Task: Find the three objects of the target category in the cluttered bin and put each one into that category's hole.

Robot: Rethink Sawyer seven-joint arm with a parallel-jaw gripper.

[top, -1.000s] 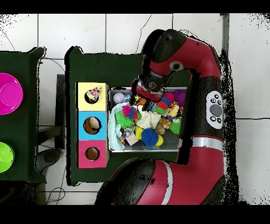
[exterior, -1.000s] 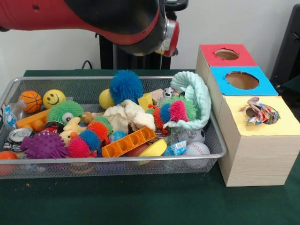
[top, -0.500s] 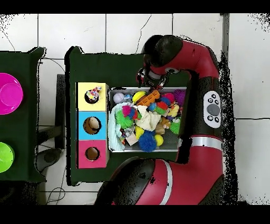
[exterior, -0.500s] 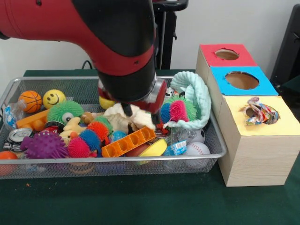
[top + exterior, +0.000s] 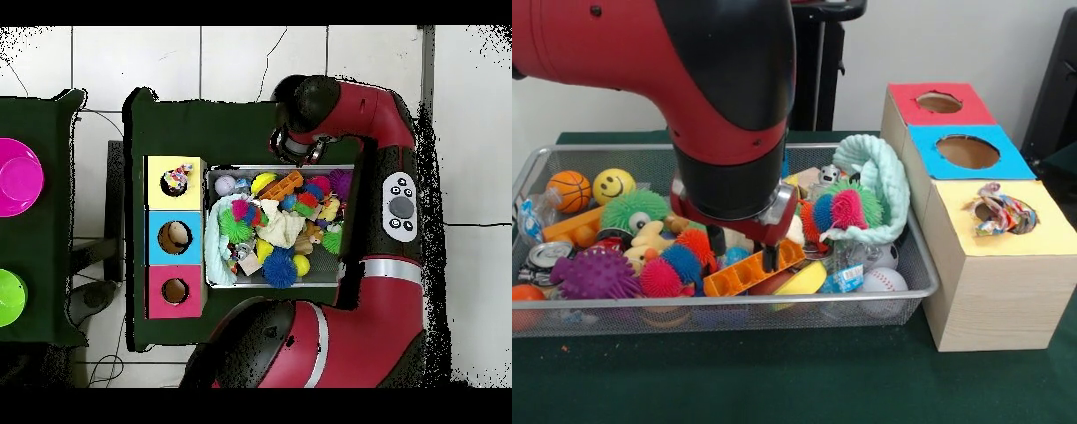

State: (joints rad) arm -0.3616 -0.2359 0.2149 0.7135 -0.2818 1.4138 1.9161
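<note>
Lower now, my tool (image 5: pixel 743 252) hangs with fingers spread and empty, over the bin's front rim, short of the orange block (image 5: pixel 752 268). Its long axis runs across my fingers' gap, farther in.

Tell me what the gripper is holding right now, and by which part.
Nothing is held. The gripper hangs open low at the wire bin's front rim, its fingers short of the orange plastic block, with nothing between them.

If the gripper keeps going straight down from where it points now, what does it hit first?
Probably the bin's front rim: the gripper hangs open right above it, short of the orange block. Depth is unclear, so contact is uncertain.
</note>
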